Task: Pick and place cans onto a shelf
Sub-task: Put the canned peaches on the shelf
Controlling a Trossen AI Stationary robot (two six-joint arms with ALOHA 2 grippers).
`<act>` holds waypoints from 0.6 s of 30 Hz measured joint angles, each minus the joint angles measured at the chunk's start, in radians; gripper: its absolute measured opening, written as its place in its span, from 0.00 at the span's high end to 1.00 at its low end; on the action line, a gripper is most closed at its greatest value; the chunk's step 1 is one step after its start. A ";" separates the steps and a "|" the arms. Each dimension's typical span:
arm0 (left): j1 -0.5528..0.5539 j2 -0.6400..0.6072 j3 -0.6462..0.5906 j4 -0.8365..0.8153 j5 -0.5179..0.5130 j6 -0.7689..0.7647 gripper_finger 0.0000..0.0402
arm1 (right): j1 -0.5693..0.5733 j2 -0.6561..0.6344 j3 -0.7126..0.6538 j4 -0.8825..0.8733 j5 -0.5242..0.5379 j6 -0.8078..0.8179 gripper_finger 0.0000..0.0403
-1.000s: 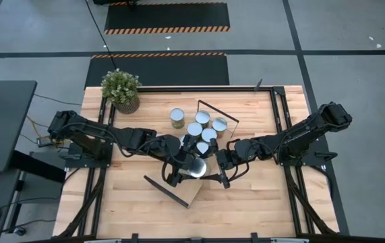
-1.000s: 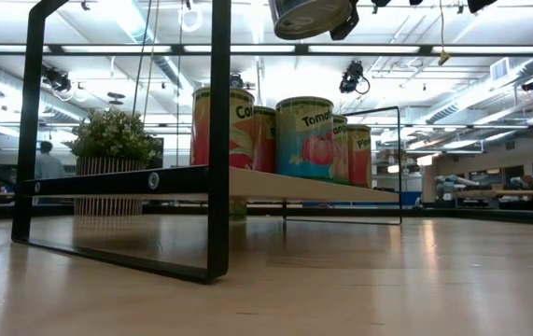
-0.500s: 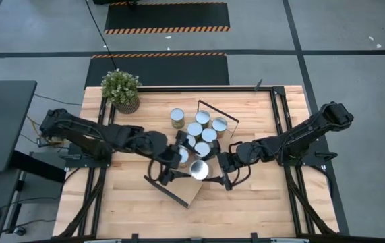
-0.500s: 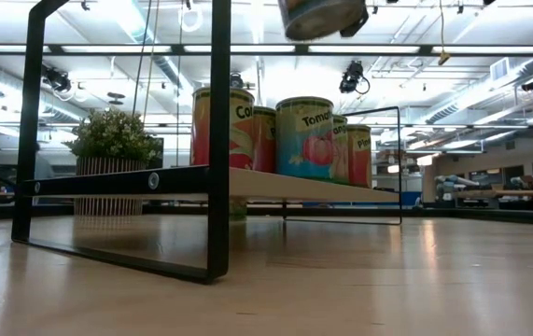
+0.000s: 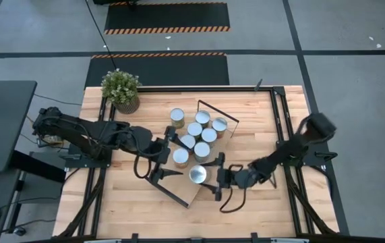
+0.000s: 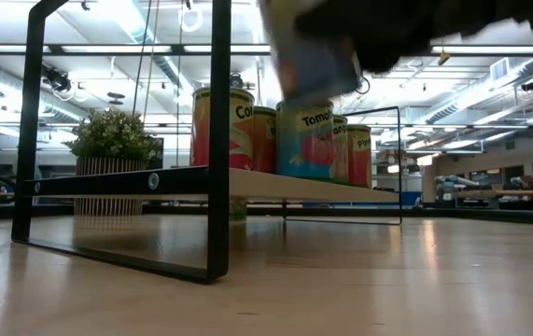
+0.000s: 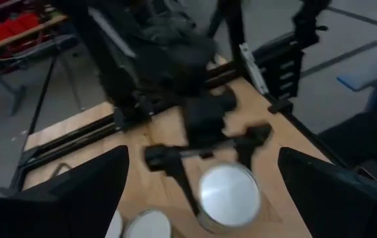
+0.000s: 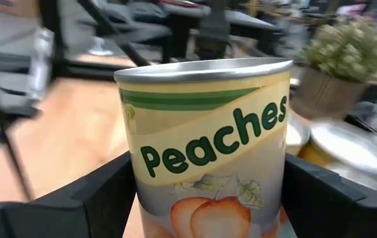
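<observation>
A small tin labelled "Peaches" [image 8: 208, 145] fills the right wrist view: cream label with a green band, dark green lettering and pictured peaches, under a shiny silver rim. From above, its round silver top [image 5: 197, 175] shows over the near end of the shelf [image 5: 193, 196], a long light-wood board lying slantwise on the table [image 5: 259, 115], with thin black wire frames at both short ends.

The right gripper [image 5: 214, 181] is clamped on this tin, one dark finger on each side of it. In the low view the tin is a blur above the shelf board, in front of the standing row, and does not touch the board.

Six more cans [image 5: 201, 135] stand close together on the shelf toward its far end, and a seventh can [image 5: 181, 157] stands nearer the left gripper. One further can [image 5: 176, 118] stands just beside the cluster, near the plant [image 5: 121, 89]; whether it is on the board or on the table cannot be told. In the low view the shelf cans carry colourful labels, one reading "Tomato".

The left gripper [image 5: 166, 154] is beside the seventh can, its fingers spread wide and holding nothing.
</observation>
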 joint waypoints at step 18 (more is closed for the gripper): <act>0.005 0.001 0.000 -0.001 -0.094 -0.039 0.02 | -0.011 0.433 0.045 0.596 0.235 -0.054 0.15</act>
